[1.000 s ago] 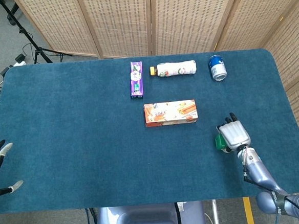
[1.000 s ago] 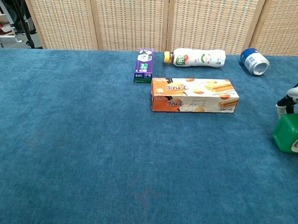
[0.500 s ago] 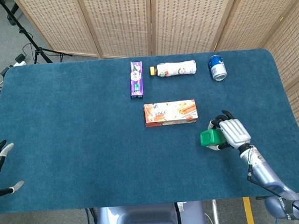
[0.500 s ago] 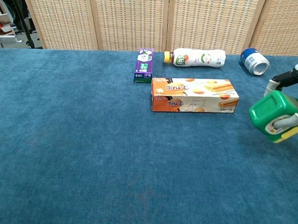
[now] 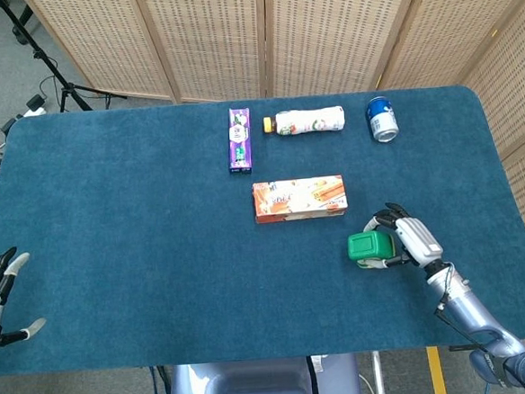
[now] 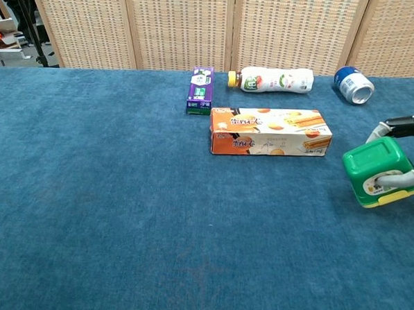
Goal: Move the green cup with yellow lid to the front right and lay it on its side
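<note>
Right hand [image 5: 410, 240] wrapped around tilted green cup [image 6: 374, 169], yellow lid [image 6: 392, 198] lowermost.

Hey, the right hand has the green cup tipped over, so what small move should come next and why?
Probably ease the cup down the last bit and settle it on the cloth before letting go. The right hand grips the green cup, already tipped with its yellow lid low. In the chest view it seems just above the table, right of the orange box, though contact is hard to judge.
</note>
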`<state>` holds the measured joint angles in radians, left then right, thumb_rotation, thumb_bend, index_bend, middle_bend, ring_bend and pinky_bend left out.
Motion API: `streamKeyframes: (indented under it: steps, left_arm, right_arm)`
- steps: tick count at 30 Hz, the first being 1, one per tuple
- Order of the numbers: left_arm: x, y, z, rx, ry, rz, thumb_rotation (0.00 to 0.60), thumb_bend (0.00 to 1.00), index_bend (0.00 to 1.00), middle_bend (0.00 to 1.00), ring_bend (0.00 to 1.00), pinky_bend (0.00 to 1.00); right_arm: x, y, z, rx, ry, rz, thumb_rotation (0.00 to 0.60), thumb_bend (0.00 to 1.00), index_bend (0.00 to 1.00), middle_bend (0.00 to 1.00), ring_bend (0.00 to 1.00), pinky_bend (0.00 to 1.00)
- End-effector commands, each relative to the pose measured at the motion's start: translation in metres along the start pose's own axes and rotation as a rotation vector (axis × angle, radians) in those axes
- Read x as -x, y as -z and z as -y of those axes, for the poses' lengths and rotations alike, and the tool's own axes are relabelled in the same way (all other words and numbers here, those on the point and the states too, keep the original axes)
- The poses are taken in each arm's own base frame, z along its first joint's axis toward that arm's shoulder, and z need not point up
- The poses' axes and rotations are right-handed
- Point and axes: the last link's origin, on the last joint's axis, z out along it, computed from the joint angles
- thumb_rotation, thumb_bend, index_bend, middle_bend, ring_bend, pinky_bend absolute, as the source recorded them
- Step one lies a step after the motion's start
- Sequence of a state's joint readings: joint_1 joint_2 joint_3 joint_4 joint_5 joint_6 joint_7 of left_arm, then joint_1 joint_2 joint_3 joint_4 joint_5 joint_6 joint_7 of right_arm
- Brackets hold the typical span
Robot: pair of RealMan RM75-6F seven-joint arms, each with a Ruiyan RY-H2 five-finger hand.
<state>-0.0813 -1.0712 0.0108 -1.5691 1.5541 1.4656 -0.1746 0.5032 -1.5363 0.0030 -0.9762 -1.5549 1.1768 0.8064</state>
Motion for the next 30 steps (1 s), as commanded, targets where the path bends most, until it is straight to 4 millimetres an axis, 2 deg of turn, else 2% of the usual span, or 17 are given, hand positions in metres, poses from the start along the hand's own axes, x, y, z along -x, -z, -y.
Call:
streamKeyframes:
  steps: [1,11,12,14,15,16,17,19,26,30]
  left_arm:
    - [0.001,0.000,-0.001,0.002,-0.002,0.002,0.600,0.00,0.00,0.00,0.00,0.00]
    - [0.002,-0.001,-0.002,0.002,-0.007,0.002,0.600,0.00,0.00,0.00,0.00,0.00]
    - [0.002,-0.001,-0.002,0.001,-0.007,0.002,0.600,0.00,0.00,0.00,0.00,0.00]
    - [0.002,-0.001,-0.001,-0.002,-0.006,0.001,0.600,0.00,0.00,0.00,0.00,0.00]
    - [0.002,-0.002,-0.001,-0.003,-0.005,0.001,0.600,0.00,0.00,0.00,0.00,0.00]
    - [0.001,-0.002,-0.001,-0.003,-0.004,0.000,0.600,0.00,0.00,0.00,0.00,0.00]
    - [0.001,-0.002,-0.001,-0.003,-0.004,-0.001,0.600,0.00,0.00,0.00,0.00,0.00]
    - [0.001,-0.001,-0.001,-0.002,-0.003,-0.001,0.600,0.00,0.00,0.00,0.00,0.00]
    - [0.001,-0.001,-0.002,0.002,-0.006,-0.001,0.600,0.00,0.00,0.00,0.00,0.00]
    - [0.000,0.001,-0.002,0.005,-0.003,-0.007,0.600,0.00,0.00,0.00,0.00,0.00]
  right_arm:
    - [0.007,0.001,-0.004,0.009,-0.034,-0.002,0.600,0.52,0.58,0.55,0.23,0.06]
    - [0.013,0.001,-0.016,0.048,-0.130,-0.010,0.600,0.52,0.57,0.52,0.20,0.06]
    - [0.013,0.002,-0.017,0.048,-0.130,-0.010,0.600,0.50,0.53,0.46,0.17,0.06]
    - [0.014,0.003,-0.018,0.041,-0.130,0.001,0.600,0.40,0.36,0.28,0.07,0.06]
    - [0.014,0.005,-0.018,0.034,-0.138,0.011,0.600,0.33,0.21,0.14,0.02,0.06]
    - [0.015,0.007,-0.018,0.027,-0.152,0.023,0.600,0.28,0.11,0.05,0.00,0.05]
    - [0.013,0.008,-0.017,0.015,-0.165,0.027,0.600,0.25,0.06,0.02,0.00,0.05]
    - [0.010,0.010,-0.018,-0.001,-0.160,0.030,0.600,0.24,0.01,0.00,0.00,0.04]
    - [0.000,0.021,-0.020,-0.039,-0.123,0.025,0.600,0.21,0.00,0.00,0.00,0.02]
    - [-0.020,0.039,-0.015,-0.099,-0.111,-0.031,0.600,0.21,0.00,0.00,0.00,0.01]
